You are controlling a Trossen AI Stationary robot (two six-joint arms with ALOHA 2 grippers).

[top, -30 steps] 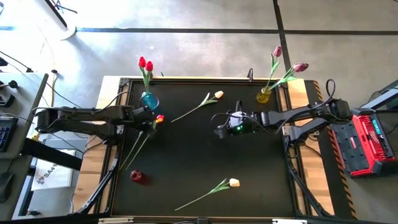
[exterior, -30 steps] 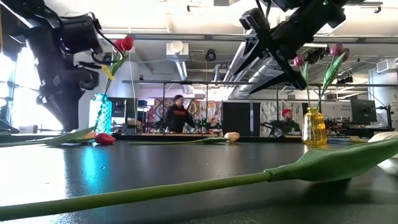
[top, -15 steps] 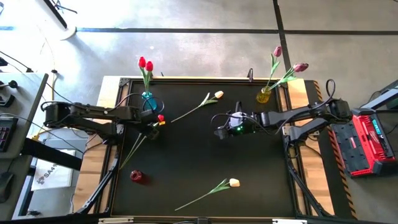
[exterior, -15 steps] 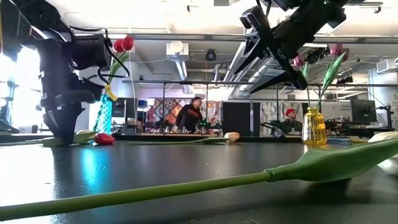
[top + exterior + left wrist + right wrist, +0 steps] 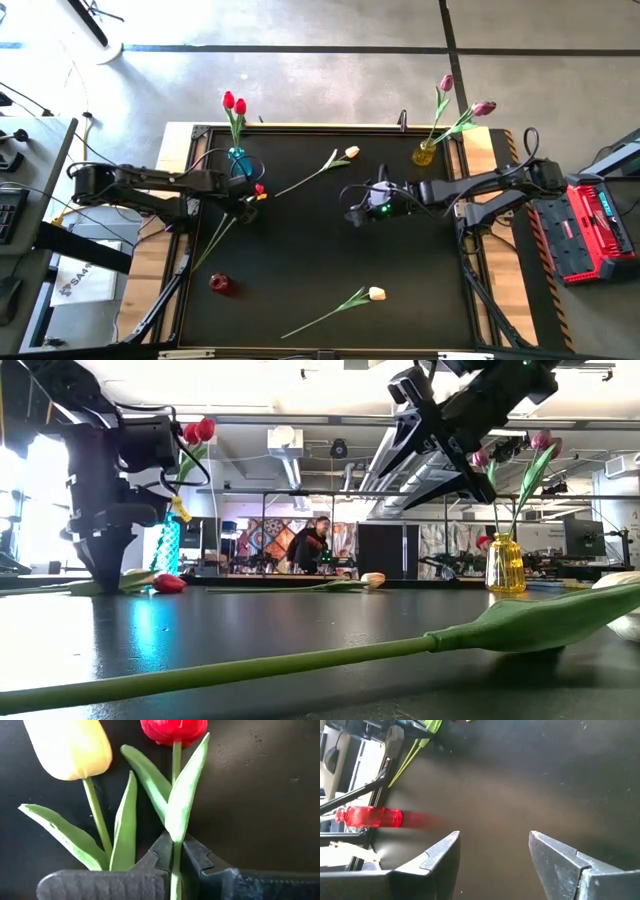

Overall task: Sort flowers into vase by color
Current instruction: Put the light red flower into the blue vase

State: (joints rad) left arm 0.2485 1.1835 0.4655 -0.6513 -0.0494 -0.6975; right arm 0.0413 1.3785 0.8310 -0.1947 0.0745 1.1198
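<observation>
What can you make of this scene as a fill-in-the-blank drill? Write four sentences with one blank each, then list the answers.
1. The left gripper is shut on the stem of the ____ tulip.
2. The blue vase holds two ____ tulips.
3. The yellow vase stands at the table's far ____ corner.
4. The right gripper hovers above the table with its jaws ____.

Missing words: red; red; right; open

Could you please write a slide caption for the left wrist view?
Left tool shut on the red tulip's stem, beside a cream-yellow tulip lying on the black table.
</observation>
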